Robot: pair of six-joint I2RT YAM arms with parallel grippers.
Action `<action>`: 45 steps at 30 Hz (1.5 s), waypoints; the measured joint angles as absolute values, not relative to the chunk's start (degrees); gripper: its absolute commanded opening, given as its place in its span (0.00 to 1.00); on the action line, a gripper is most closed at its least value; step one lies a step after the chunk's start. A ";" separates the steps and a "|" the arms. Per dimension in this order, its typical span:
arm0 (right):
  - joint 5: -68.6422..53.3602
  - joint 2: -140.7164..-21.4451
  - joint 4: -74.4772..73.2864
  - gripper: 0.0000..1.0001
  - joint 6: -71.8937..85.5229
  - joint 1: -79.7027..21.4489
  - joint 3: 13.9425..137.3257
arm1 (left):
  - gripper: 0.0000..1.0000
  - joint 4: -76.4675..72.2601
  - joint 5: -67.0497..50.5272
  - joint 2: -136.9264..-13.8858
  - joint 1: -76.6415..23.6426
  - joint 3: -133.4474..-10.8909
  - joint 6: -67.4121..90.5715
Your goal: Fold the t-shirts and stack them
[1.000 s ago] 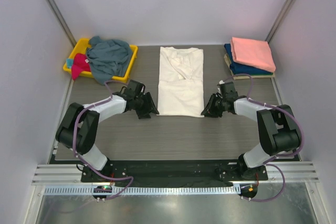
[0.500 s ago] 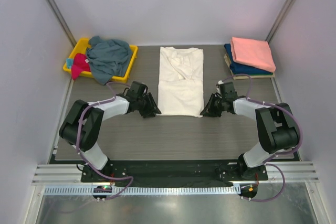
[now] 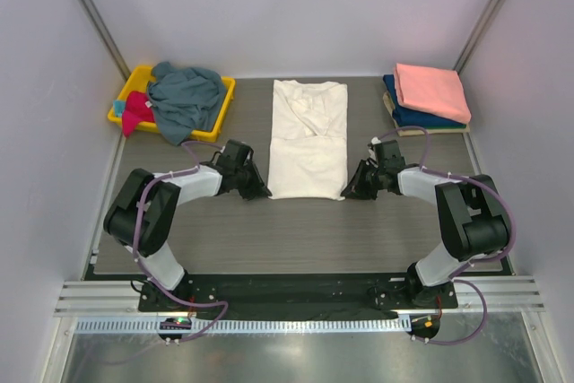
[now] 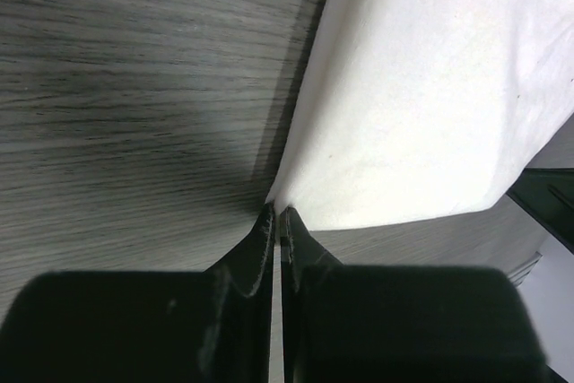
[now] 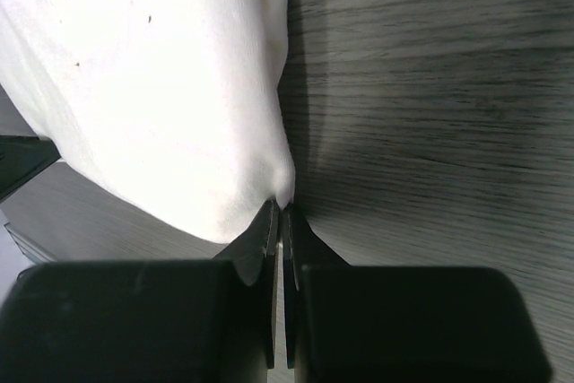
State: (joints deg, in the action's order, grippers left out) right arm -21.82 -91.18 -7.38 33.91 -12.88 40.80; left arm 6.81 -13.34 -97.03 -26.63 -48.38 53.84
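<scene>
Since the cream shirt (image 3: 308, 136) lies lengthwise away from the bases, the left gripper (image 4: 276, 211) and right gripper (image 5: 279, 206) flank it, each clenched on a near corner.

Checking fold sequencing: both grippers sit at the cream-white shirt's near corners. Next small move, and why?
Probably pull both corners together toward the bases, to draw the shirt taut along the table. The left gripper and right gripper look shut on the near corners of the cream-white t-shirt, which lies flat in a long strip, not yet folded end to end.
</scene>
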 measured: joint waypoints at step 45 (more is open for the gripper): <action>-3.99 -60.99 -51.75 0.01 39.48 -23.29 62.11 | 0.00 49.30 23.46 -61.84 -58.59 -66.50 65.73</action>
State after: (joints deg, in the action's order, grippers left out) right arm -3.99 -60.99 -51.75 39.48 -23.29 62.11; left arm 49.30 23.46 -61.84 -58.59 -66.50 65.73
